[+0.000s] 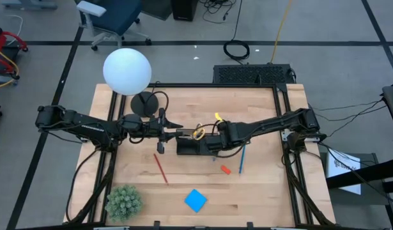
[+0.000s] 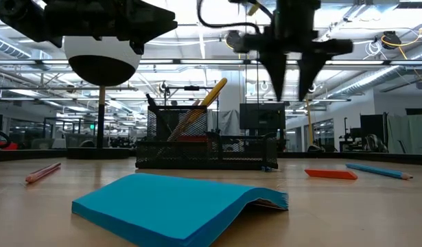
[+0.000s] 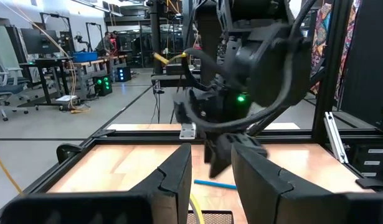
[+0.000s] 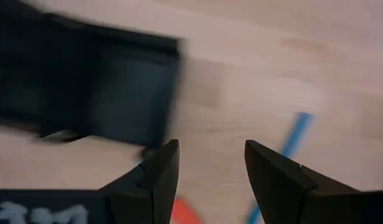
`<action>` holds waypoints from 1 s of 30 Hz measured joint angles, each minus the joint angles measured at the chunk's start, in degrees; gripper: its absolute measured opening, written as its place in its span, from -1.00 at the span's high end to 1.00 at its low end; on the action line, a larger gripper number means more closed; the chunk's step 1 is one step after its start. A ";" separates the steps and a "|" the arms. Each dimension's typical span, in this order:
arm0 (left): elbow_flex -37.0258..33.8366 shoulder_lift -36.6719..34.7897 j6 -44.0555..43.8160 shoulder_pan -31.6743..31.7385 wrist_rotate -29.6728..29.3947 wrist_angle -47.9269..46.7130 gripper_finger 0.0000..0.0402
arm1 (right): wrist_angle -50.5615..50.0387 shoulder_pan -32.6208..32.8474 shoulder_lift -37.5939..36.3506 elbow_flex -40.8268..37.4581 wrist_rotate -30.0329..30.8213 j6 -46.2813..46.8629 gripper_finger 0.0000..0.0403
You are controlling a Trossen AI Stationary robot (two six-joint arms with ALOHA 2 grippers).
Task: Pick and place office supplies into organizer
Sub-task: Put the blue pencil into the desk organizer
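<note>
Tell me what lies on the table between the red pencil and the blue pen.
In the high view, between the red pencil and the blue pen, the small orange-red eraser and a small blue item lie on bare wood.

table: pale wood top [image 1: 260, 191] in a black frame
middle: black mesh organizer [image 1: 195, 145]
far left: lamp base [image 1: 145, 103]
near left: green plant [image 1: 123, 201]
near middle: blue note pad [image 1: 195, 200], red pencil [image 1: 160, 168]
right of middle: orange eraser [image 1: 225, 169], blue pen [image 1: 241, 160]

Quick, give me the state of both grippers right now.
Left gripper: open, empty, beside the organizer.
Right gripper: open, empty, above the table by the organizer's edge.
</note>
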 joint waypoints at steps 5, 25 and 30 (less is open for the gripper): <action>0.00 0.00 0.00 -0.01 0.00 0.00 0.44 | 10.57 0.16 -0.24 0.02 -1.44 -1.45 0.15; 0.00 0.00 0.02 0.00 0.00 -0.09 0.44 | -5.45 0.10 -0.24 -0.05 -11.98 27.23 0.15; 0.00 0.00 0.02 -0.02 0.00 -0.11 0.44 | -6.97 0.19 -0.24 -0.05 -11.92 27.43 0.15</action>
